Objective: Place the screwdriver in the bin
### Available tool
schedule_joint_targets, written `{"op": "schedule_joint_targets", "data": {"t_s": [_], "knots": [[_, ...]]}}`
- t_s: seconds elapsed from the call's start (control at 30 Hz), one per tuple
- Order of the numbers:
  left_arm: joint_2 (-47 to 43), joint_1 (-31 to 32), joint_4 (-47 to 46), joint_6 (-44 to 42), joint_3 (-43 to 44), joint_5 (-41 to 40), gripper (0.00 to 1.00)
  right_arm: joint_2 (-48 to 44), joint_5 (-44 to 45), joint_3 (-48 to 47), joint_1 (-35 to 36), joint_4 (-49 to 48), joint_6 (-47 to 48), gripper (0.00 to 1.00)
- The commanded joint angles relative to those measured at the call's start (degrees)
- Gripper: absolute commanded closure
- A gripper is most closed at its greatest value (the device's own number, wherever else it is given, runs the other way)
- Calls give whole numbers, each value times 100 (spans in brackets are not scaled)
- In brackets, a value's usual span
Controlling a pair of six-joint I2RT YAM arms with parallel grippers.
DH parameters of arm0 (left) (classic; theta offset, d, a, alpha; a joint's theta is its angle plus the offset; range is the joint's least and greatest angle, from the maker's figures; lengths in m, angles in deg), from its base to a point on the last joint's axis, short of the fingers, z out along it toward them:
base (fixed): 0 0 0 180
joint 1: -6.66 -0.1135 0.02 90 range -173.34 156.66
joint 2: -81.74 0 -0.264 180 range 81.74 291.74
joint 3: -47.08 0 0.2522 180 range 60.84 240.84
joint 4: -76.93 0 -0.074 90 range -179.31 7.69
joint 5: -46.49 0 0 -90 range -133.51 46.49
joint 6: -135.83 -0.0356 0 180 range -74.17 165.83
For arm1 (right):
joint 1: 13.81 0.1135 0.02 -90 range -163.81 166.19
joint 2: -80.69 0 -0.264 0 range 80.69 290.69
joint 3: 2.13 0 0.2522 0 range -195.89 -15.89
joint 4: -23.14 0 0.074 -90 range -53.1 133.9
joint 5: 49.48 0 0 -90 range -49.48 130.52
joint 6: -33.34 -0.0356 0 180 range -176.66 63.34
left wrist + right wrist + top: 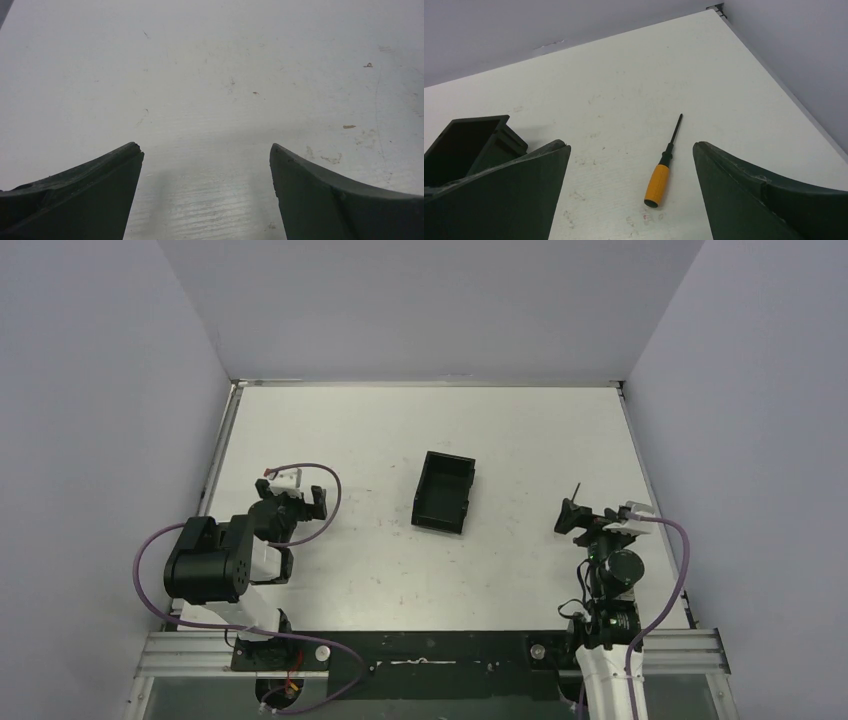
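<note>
Right wrist view tells most of it: the screwdriver [666,159] lies flat on the table [380,570], well off to the right of the bin [437,523], with its orange handle nearest the arm and its thin dark shaft pointing away. The right gripper [630,146] hangs just above it with its jaws spread wide and nothing in them. The handle sits between the two fingers, a little nearer the right one. On the far side of the bin, the left gripper [205,147] is also wide open over bare tabletop and holds nothing.

As I read it, the step in hand is the pick. I would nudge the right gripper slightly rightward to centre the handle, then bring it straight down and close across the orange part, not the shaft. The shaft looks too thin to pinch surely. The tool lies nearly in line with the fingers, so little wrist turn seems needed. After that it should lift high enough to clear the bin's low wall, travel left, and let go low over the open top.
</note>
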Motion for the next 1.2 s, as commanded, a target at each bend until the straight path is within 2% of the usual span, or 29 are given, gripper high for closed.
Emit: {"op": "schedule_joint_targets", "data": {"t_s": [0.0,0.23,0.37,0.47,0.5,0.57,0.67,1.03,1.17], "knots": [[-83,-4,-248,12,54,17,3,211,23,-295,-23,-349,-18,0],[-75,0,-248,9,55,17,3,639,102,-733,-25,-913,-182,0],[-81,0,-249,13,56,17,3,1627,161,-1487,-23,-917,-212,0],[-75,0,-250,13,55,15,3,2734,438,-2418,-30,-144,-132,0],[-74,-6,-245,11,55,11,3,3258,1041,-2981,-32,450,-330,0],[-71,0,-248,8,57,16,3,4334,1695,-3893,-38,1610,-533,0],[-71,0,-240,10,62,16,3,5574,1726,-4666,-46,2317,-432,0],[-79,-3,-252,11,56,16,3,7791,850,-4538,-58,1865,-393,0],[-73,-1,-240,10,56,15,3,8326,625,-4407,-51,1702,-319,0]]}}
